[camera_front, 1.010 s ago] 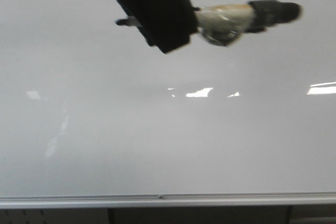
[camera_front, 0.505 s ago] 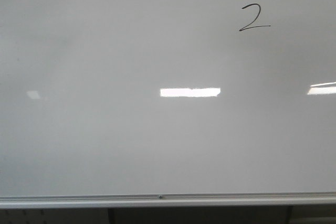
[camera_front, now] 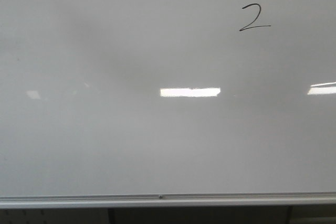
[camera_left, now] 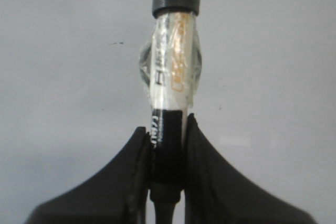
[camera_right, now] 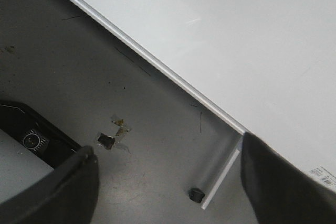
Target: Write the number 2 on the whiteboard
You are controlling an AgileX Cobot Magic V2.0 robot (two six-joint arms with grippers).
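I'm seeing the number 2 [camera_front: 255, 17] sitting on the whiteboard [camera_front: 131, 145], toward its upper right. My left gripper [camera_left: 167, 145] is clamping a marker [camera_left: 170, 82] before the board. My right gripper [camera_right: 168, 182] is hanging spread over the floor [camera_right: 79, 77] beside the board's edge.

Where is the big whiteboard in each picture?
Front view: the whiteboard fills nearly the whole picture, with the number 2 at upper right.
Left wrist view: its pale surface is the whole background behind the marker in the left end effector.
Right wrist view: it covers the upper right.
Shared landmark: the silver frame edge, also in the right wrist view.
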